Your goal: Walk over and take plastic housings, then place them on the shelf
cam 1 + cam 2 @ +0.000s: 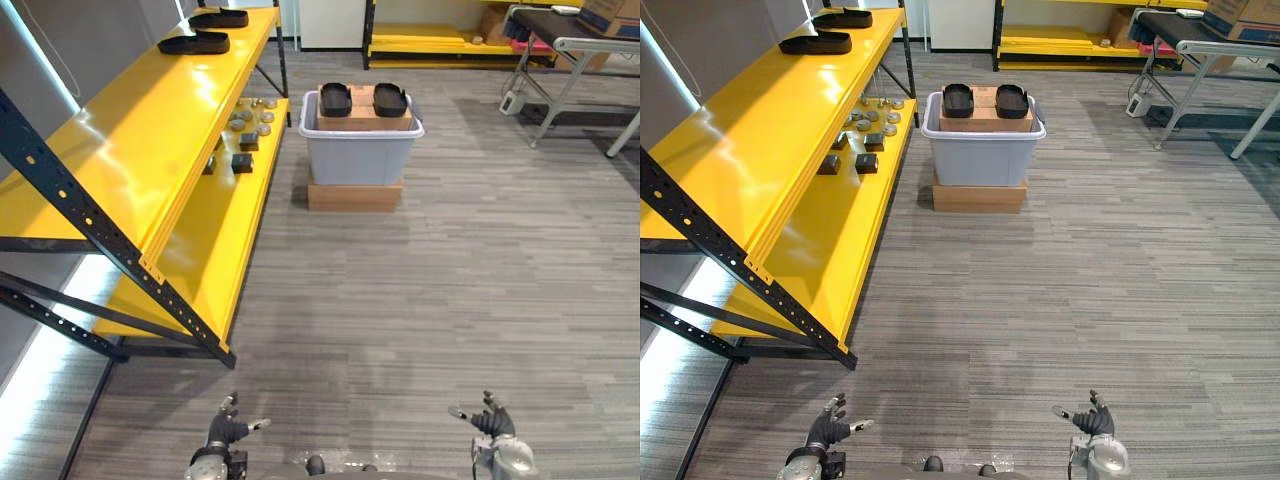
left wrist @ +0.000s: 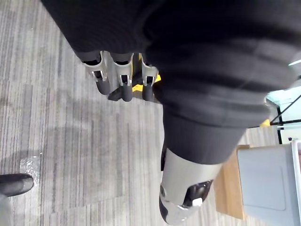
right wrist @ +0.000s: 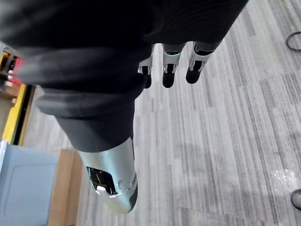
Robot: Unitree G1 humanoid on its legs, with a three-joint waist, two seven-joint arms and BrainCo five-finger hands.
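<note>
Hanging low at the near edge of the head views, the left hand (image 1: 228, 428) and the right hand (image 1: 490, 425) are both holding nothing. Their fingers (image 2: 123, 82) are pointing out loose and nearly straight over the grey striped floor (image 1: 450, 300), with the thumbs standing apart. Well ahead, two black plastic housings (image 1: 335, 99) are lying side by side on a cardboard box (image 1: 362, 120). That box is sitting inside a grey bin (image 1: 360, 158), and the bin is resting on a low brown base (image 1: 355, 196). Just to the bin's left, the yellow shelf (image 1: 130, 150) is running along the left side. Its top level is carrying two more dark housings (image 1: 194, 43) at the far end, and small grey and dark parts (image 1: 245, 125) are lying scattered on the lower level. A metal-legged table (image 1: 565, 45) is standing at the far right.
</note>
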